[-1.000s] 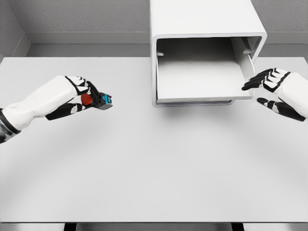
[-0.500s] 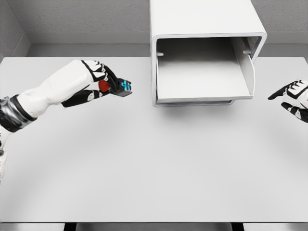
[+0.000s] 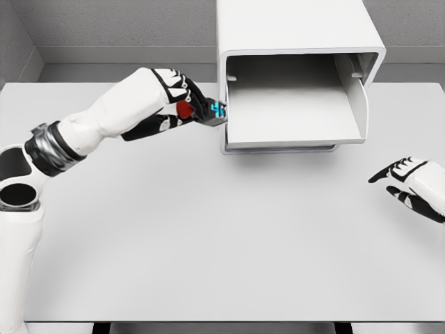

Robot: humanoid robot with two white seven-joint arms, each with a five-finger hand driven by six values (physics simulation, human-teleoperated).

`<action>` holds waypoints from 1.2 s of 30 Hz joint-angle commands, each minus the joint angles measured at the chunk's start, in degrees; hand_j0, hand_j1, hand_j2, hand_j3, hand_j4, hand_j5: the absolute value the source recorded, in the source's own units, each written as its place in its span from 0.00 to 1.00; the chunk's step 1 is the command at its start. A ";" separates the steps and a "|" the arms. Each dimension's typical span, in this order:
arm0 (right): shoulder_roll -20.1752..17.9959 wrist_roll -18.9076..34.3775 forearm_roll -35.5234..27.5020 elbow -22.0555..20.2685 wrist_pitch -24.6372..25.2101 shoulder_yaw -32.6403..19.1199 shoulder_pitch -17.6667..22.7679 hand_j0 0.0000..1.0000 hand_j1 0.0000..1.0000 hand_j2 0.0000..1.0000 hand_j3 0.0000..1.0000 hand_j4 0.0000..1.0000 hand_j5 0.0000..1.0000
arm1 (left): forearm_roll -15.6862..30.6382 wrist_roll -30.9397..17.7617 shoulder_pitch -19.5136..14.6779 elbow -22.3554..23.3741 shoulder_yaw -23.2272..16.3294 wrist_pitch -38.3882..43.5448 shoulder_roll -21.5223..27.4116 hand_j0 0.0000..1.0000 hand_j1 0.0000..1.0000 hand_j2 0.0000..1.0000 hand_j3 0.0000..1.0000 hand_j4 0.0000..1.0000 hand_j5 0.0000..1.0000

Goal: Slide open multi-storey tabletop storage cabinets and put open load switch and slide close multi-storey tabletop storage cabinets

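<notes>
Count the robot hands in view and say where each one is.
2. The left hand is raised at the left edge of the open cabinet drawer, holding the load switch. The right hand hovers open over the table at the right edge.

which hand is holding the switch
The left hand, beside the cabinet's open drawer, grips the load switch; the right hand holds nothing.

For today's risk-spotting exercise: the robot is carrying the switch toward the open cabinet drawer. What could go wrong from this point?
1. The load switch, pinched in the left hand, sits right at the cabinet's left wall; it may strike that edge instead of clearing it.
2. The switch sticks out past the fingertips, so a knock could dislodge it.
3. The open drawer is unsupported, as the right hand hangs well clear; contact might shift it.
</notes>
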 commanded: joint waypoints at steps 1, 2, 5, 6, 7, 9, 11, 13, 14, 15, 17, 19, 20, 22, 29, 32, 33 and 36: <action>2.23 -0.01 1.98 0.69 -0.01 0.82 0.00 0.56 0.56 0.56 0.56 0.56 0.56 | 0.12 0.07 0.00 0.29 -0.90 0.17 -1.13 0.40 0.40 0.40 0.40 0.40 0.40; 2.23 -0.01 2.07 0.69 -0.01 1.00 -0.09 0.56 0.56 0.56 0.56 0.56 0.56 | -1.02 0.07 -0.53 0.47 -0.99 0.17 -2.01 0.40 0.40 0.40 0.40 0.40 0.40; 2.23 -0.01 2.15 0.69 -0.01 1.00 0.00 0.57 0.57 0.57 0.57 0.57 0.57 | -3.31 0.07 -0.70 0.47 -1.78 0.17 -3.33 0.41 0.41 0.41 0.41 0.41 0.41; 2.32 -0.01 2.15 0.69 -0.01 1.09 -0.09 0.57 0.57 0.57 0.57 0.57 0.57 | -3.40 0.07 -0.79 0.38 -1.78 0.17 -4.21 0.41 0.41 0.41 0.41 0.41 0.41; 2.32 -0.01 2.15 0.60 -0.01 1.09 -0.09 0.57 0.57 0.57 0.57 0.57 0.57 | -3.40 0.07 -0.79 0.38 -1.78 0.17 -4.48 0.41 0.41 0.41 0.41 0.41 0.41; 2.41 -0.01 2.24 0.34 -0.01 2.23 -0.62 0.57 0.57 0.57 0.57 0.57 0.57 | -3.40 0.07 -0.88 0.29 -1.78 0.17 -5.88 0.41 0.41 0.41 0.41 0.41 0.41; 2.41 -0.01 2.24 0.34 -0.01 2.32 -0.62 0.57 0.57 0.57 0.57 0.57 0.57 | -3.48 0.07 -1.14 0.29 -1.78 0.17 -6.50 0.41 0.41 0.41 0.41 0.41 0.41; 4.07 0.07 2.42 0.34 -0.01 2.41 -0.62 0.58 0.58 0.58 0.58 0.58 0.58 | -5.86 0.07 -1.58 0.47 -1.78 0.17 -8.26 0.41 0.41 0.41 0.41 0.41 0.41; 4.78 1.83 2.68 0.16 -0.01 2.41 -0.70 0.58 0.58 0.58 0.58 0.58 0.58 | -5.95 0.07 -1.58 0.47 -1.78 0.17 -8.61 0.41 0.41 0.41 0.41 0.41 0.41; 6.01 3.68 2.42 -0.01 -0.01 2.41 -0.97 0.58 0.58 0.58 0.58 0.58 0.58 | -6.30 0.07 -1.67 0.47 -1.78 0.17 -8.78 0.41 0.41 0.41 0.41 0.41 0.41; 6.19 3.85 2.33 -0.01 -0.01 2.41 -1.14 0.58 0.58 0.58 0.58 0.58 0.58 | -6.74 0.07 -1.85 0.65 -1.78 0.17 -9.93 0.41 0.41 0.41 0.41 0.41 0.41; 6.19 3.94 2.15 -0.10 -0.01 2.49 -1.14 0.58 0.58 0.58 0.58 0.58 0.58 | -9.98 0.07 -1.93 0.73 -1.78 0.17 -11.85 0.41 0.41 0.41 0.41 0.41 0.41; 6.63 3.94 2.15 -0.19 -0.01 2.58 -1.14 0.58 0.58 0.58 0.58 0.58 0.58 | -11.22 0.07 -1.93 1.17 -1.78 0.17 -12.30 0.41 0.41 0.41 0.41 0.41 0.41; 6.71 3.94 2.07 -0.89 -0.01 3.20 -1.23 0.58 0.58 0.58 0.58 0.58 0.58 | -11.39 0.07 -2.20 1.70 -1.70 0.17 -13.35 0.41 0.41 0.41 0.41 0.41 0.41; 9.00 4.03 2.59 -1.59 -0.01 8.21 -5.36 0.54 0.54 0.54 0.54 0.54 0.54 | -14.47 0.07 -3.52 3.55 -2.58 0.17 -14.58 0.41 0.41 0.41 0.41 0.41 0.41; 9.70 4.12 2.68 -1.86 -0.01 8.38 -5.45 0.54 0.54 0.54 0.54 0.54 0.54 | -15.52 0.07 -3.52 3.63 -2.93 0.17 -14.58 0.41 0.41 0.41 0.41 0.41 0.41; 9.79 4.47 2.68 -1.95 -0.01 8.38 -5.45 0.54 0.54 0.54 0.54 0.54 0.54 | -16.14 0.07 -3.60 3.63 -2.93 0.17 -14.58 0.41 0.41 0.41 0.41 0.41 0.41; 9.79 4.56 2.77 -3.09 -0.01 8.82 -5.45 0.54 0.54 0.54 0.54 0.54 0.54 | -17.72 0.07 -3.43 3.55 -3.80 0.17 -14.58 0.41 0.41 0.41 0.41 0.41 0.41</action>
